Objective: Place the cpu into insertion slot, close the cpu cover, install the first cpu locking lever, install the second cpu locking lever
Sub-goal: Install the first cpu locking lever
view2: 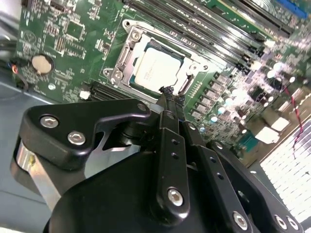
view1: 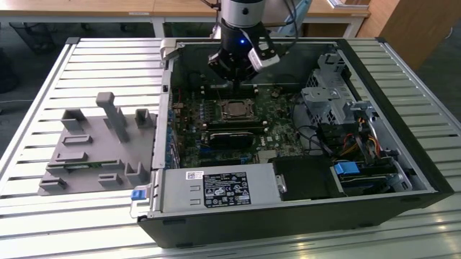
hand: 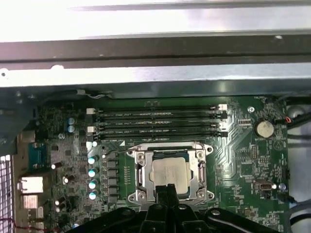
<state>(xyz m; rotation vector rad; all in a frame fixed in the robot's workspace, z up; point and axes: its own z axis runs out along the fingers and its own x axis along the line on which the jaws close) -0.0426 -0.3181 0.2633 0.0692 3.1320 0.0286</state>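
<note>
Gripper (view2: 167,91) closed on nothing, over the seated cpu (hand: 169,170); lever step in hand

Your gripper has both fingers pressed together with nothing between them; its tip hangs over the side of the cpu that is away from the long black memory slots (hand: 155,121); the cpu lies flat in the insertion slot (hand: 139,156), near the middle of the green board (hand: 243,160); the cpu cover (view2: 125,54) seems already down around the chip, so I judge you are at the locking levers; whether either is latched I cannot tell; this step calls for an exact push with the thin tip, not a grasp.
</note>
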